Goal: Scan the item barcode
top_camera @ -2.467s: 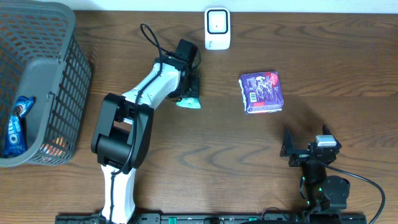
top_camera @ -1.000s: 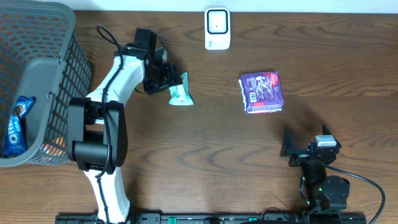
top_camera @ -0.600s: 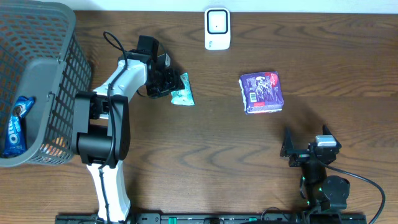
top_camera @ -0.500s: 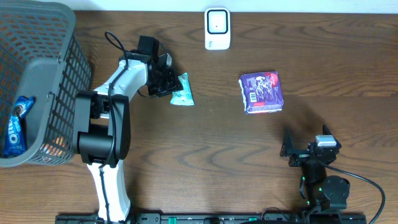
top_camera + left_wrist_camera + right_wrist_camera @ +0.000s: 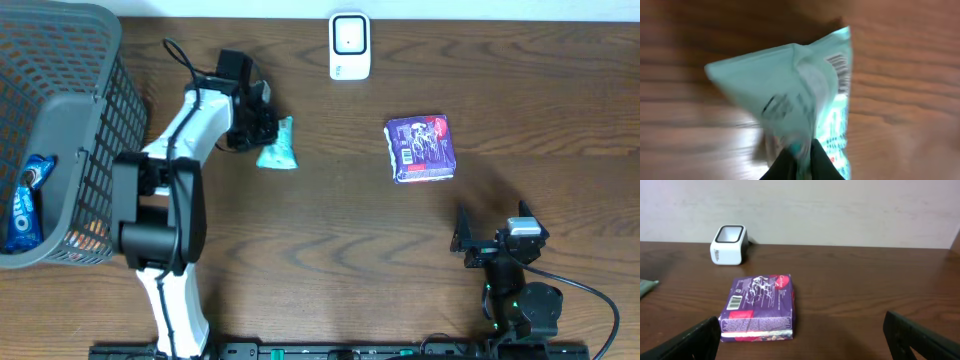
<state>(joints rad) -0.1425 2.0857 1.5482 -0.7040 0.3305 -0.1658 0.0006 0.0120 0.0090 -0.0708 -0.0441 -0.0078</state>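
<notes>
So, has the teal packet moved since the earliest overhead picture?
Yes. The packet, pinched in the left gripper, now lies further left, farther from the scanner and nearer the basket, and slightly closer to the table's far edge.

Left end effector: jaws, apart a second ago, now pinch the mint-green packet. Wrist view shows the packet crumpled at the grip. The packet now lies further left on the surface than before, shifting in small steps. Left arm has swung left with it.

Mint-green packet, barcode at upper right, pinched by hand, wooden table
</notes>
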